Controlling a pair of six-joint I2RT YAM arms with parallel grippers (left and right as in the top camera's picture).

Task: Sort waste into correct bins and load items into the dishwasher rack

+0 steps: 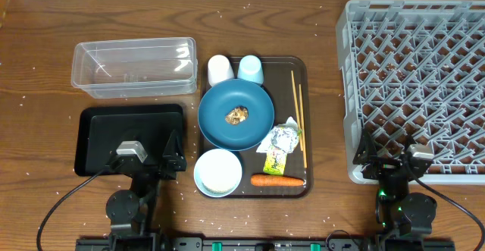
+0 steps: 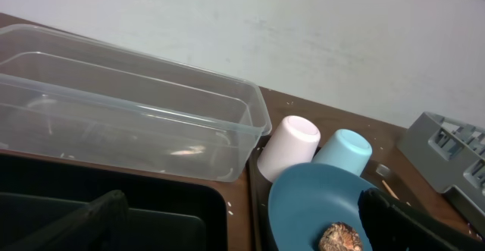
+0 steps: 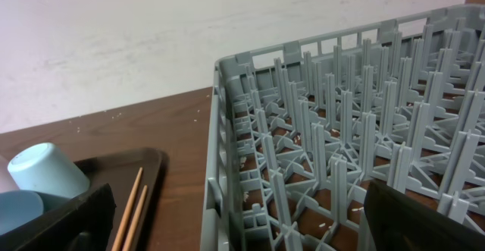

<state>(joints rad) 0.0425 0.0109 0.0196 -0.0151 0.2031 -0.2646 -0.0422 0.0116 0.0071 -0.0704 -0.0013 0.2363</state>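
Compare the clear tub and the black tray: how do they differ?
The clear tub is see-through; the black tray is opaque. The tub has tall walls; the tray is shallow. The tub lies farther from the robot, the tray nearer. Both are rectangular, of like footprint, with no waste visible inside.

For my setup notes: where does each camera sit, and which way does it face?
Overhead: above the table, looking down; left pincer and right pincer at bottom edge.
Left wrist: on left arm, faces clear tub, blue plate; fingers low.
Right wrist: on right arm, faces dishwasher rack; fingers low.
Shared: light-blue cup in all.
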